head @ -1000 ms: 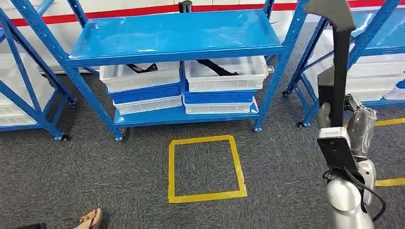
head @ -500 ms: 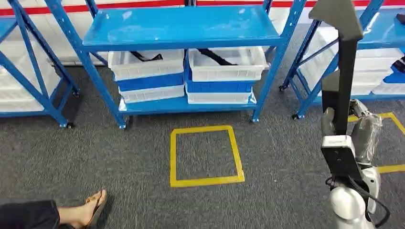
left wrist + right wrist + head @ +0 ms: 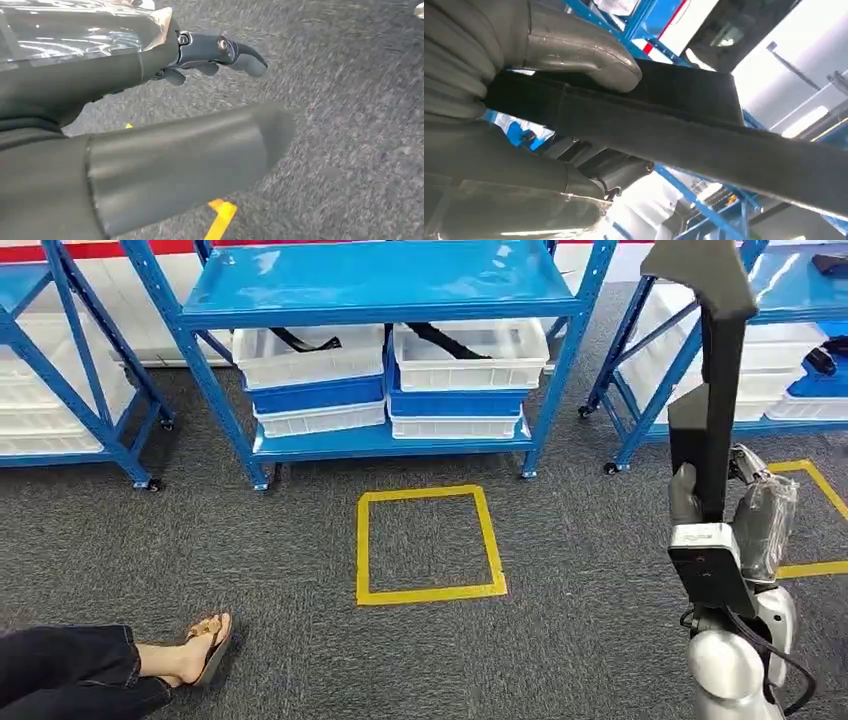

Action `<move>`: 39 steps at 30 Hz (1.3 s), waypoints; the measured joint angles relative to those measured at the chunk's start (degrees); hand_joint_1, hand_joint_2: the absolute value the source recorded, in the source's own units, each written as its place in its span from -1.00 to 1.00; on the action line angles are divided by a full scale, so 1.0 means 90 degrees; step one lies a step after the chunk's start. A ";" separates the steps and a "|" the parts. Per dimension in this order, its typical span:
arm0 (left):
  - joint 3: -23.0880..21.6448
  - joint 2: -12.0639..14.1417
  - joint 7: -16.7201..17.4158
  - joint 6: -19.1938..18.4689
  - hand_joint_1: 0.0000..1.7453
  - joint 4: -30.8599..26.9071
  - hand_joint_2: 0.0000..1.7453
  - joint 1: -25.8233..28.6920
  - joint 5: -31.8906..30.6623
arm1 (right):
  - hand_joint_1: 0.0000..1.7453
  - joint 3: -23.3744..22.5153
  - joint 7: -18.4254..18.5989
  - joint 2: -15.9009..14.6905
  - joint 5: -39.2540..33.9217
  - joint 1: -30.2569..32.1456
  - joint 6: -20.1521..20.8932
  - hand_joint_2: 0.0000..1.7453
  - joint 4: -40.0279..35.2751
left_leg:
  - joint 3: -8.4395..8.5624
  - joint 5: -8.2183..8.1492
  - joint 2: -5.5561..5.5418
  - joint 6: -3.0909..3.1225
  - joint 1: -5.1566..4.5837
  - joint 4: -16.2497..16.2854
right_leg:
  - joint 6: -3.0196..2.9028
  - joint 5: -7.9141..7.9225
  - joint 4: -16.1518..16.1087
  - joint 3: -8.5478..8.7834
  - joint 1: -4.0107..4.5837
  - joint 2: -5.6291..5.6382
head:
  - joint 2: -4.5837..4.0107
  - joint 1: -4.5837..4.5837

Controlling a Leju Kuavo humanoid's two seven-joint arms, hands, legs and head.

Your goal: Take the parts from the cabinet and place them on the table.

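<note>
In the head view my right hand (image 3: 758, 520) grips a long black part (image 3: 708, 390) low on its shaft and holds it upright at the right side. The right wrist view shows the black part (image 3: 684, 130) lying across my right hand (image 3: 499, 130), with the thumb (image 3: 579, 52) pressed on it. More black parts (image 3: 303, 340) lie in white bins (image 3: 455, 365) on the blue cabinet rack (image 3: 380, 285) ahead. My left hand (image 3: 150, 105) hangs over the grey carpet, fingers (image 3: 222, 50) apart and holding nothing.
A yellow tape square (image 3: 430, 545) marks the carpet in front of the rack. A person's leg and sandalled foot (image 3: 195, 652) lie at the lower left. Further blue racks stand at the left (image 3: 60, 370) and right (image 3: 790, 330).
The whole picture has shifted, so the camera has moved: rack and yellow square sit higher in view, and the person's leg now reaches in. The right hand still holds the part.
</note>
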 joint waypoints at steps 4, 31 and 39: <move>0.0005 0.0010 0.0000 -0.0002 -1.00 -0.0027 -1.00 0.0010 0.0007 | 0.74 0.0000 0.0000 0.0092 0.0017 0.0049 -0.0005 1.00 -0.0068 | -0.0419 -0.0747 0.0001 -0.0217 0.0187 0.1591 | 0.0039 0.0170 0.0030 -0.0201 -0.0026 -0.0006 | 0.0000 -0.0014; 0.0129 0.0007 -0.0340 -0.0185 -1.00 -0.0136 -1.00 -0.0045 0.0282 | 0.74 -0.0634 -0.0197 0.0554 -0.0226 0.0648 0.0466 1.00 -0.0842 | 0.0680 0.0109 0.0102 0.0194 0.0180 -0.0558 | 0.0579 0.0470 0.0150 -0.0659 -0.0178 0.0052 | 0.0000 0.0005; 0.0257 -0.0017 -0.0294 -0.0131 -1.00 -0.0209 -1.00 -0.0054 0.0476 | 0.74 -0.0753 -0.0221 0.0595 -0.0381 0.0482 0.0469 1.00 -0.0663 | 0.0532 0.0164 0.0412 0.0068 0.0236 -0.0492 | 0.0701 0.0109 0.0778 -0.0736 -0.0210 -0.0065 | 0.0000 0.0034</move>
